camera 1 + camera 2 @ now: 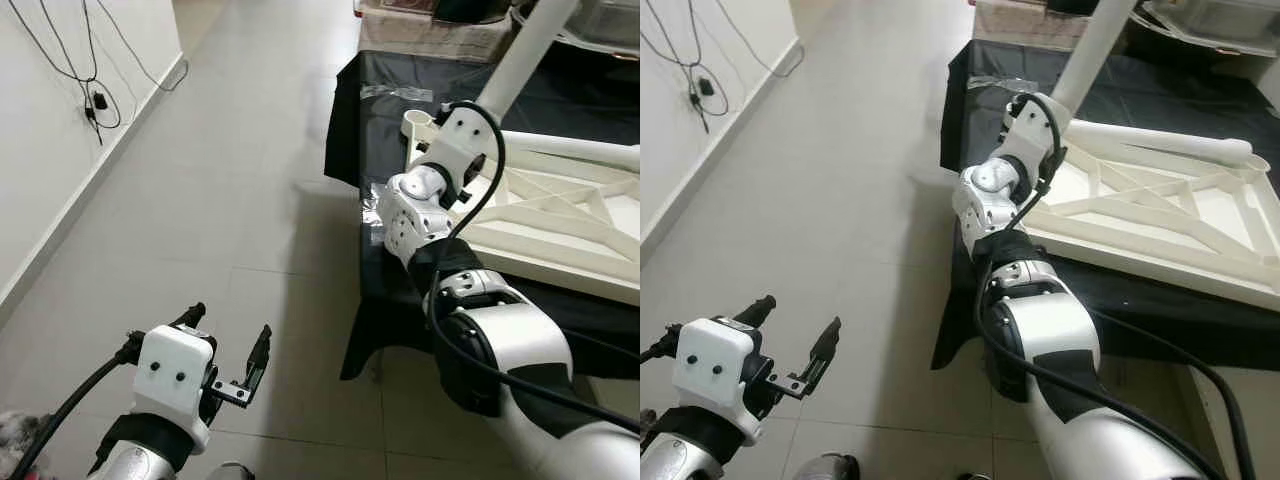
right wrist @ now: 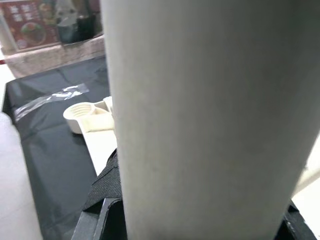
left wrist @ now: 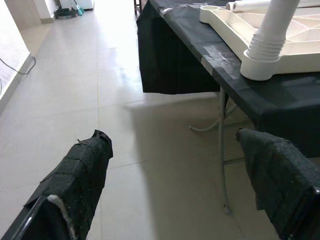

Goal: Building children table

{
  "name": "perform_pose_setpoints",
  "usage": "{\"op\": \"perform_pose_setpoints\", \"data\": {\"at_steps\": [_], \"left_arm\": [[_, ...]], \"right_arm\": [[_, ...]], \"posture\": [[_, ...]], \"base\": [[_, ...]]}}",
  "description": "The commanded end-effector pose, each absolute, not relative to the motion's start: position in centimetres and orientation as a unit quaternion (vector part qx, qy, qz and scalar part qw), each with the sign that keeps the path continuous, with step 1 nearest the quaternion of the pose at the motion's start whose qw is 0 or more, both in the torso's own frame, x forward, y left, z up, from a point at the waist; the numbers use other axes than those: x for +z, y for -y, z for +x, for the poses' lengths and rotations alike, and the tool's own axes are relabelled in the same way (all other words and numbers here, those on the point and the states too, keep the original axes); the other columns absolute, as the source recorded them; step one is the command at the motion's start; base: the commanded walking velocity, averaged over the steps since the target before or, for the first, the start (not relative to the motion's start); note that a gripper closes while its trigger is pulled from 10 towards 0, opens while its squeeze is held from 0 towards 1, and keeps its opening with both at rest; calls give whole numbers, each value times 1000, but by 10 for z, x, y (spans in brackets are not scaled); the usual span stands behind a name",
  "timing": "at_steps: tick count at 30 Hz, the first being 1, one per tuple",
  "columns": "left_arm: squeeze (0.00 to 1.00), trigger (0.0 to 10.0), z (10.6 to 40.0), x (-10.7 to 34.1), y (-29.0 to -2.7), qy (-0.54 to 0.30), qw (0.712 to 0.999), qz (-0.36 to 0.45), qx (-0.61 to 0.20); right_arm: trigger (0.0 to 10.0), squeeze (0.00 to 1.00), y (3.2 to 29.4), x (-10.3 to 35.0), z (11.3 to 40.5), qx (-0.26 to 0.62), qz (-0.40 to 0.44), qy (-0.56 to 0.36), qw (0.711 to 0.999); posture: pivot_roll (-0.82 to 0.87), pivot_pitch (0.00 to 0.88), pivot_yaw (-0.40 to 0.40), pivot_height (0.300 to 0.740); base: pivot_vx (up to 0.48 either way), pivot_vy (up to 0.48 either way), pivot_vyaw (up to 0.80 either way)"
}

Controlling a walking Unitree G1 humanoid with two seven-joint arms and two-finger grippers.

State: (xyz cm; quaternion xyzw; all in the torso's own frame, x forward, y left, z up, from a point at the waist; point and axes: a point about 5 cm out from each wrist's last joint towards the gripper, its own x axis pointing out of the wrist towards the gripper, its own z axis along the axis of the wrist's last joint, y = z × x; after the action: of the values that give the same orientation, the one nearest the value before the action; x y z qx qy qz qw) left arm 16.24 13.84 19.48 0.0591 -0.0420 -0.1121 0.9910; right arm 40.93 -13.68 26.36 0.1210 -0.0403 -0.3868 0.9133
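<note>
White leg (image 1: 527, 45) in right pincer (image 2: 200, 220), tabletop (image 1: 1160, 225) corner.

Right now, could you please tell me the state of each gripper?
Left gripper: open, holding nothing, hanging over the floor.
Right gripper: around the white table leg standing in the tabletop corner; finger closure cannot be told.

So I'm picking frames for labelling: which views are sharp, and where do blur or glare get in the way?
Left eye view: sharp, soft daylight sheen on the pale floor tiles. Left wrist view: sharp on the black-draped table; left gripper open, fingers slightly soft. Right wrist view: the white plastic table leg looms close, blurred and featureless.
</note>
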Motion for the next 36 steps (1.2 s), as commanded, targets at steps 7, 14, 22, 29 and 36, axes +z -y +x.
{"op": "perform_pose_setpoints", "data": {"at_steps": [7, 14, 22, 29, 36], "left_arm": [[0, 10000, 163, 190, -140, 31, 991, 67, -114], [0, 10000, 163, 191, -139, 33, 991, 63, -111], [0, 10000, 163, 190, -137, 32, 991, 68, -112], [0, 10000, 163, 190, -138, 32, 991, 69, -111], [0, 10000, 163, 190, -138, 33, 991, 69, -108]], "right_arm": [[10000, 0, 143, 222, 408, -368, 92, -19, 925], [10000, 0, 118, 226, 410, -297, 61, -2, 953], [10000, 0, 92, 219, 409, -196, 78, 18, 977], [10000, 0, 59, 204, 408, 43, 92, -11, 995], [10000, 0, 42, 206, 405, 198, 71, -15, 977]], "posture": [[161, 289, -73, 740], [153, 292, -81, 740], [157, 294, -80, 740], [153, 295, -85, 740], [153, 295, -88, 740]], "base": [[0, 0, 0], [0, 0, 0], [0, 0, 0], [0, 0, 0], [0, 0, 0]]}}
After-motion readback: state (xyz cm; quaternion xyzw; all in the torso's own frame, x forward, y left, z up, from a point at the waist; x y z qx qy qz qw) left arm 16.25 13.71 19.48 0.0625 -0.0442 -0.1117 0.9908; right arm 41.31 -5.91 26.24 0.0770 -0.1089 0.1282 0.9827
